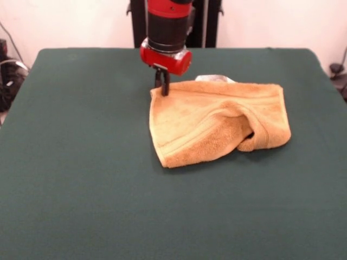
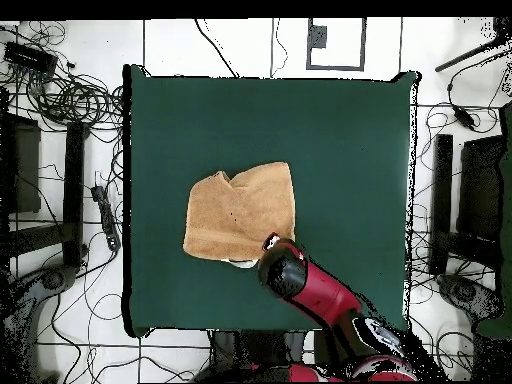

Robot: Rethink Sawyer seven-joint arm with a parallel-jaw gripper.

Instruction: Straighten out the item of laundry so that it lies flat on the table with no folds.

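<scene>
While the towel (image 1: 217,122) lies rumpled on the green table (image 1: 81,162) in the front view, a fold bulges up near its right end and a bit of white shows behind its far edge. The gripper (image 1: 162,86) stands at the towel's far left corner, fingers narrow and apparently pinching the cloth. From overhead, the towel (image 2: 240,212) sits near the table's (image 2: 350,150) middle, with the arm (image 2: 320,295) reaching over its lower right corner.

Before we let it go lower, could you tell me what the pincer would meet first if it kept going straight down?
The pincer points straight down at the towel's far corner, so it would most likely meet that corner first, then the table beneath; it may already touch it.
</scene>
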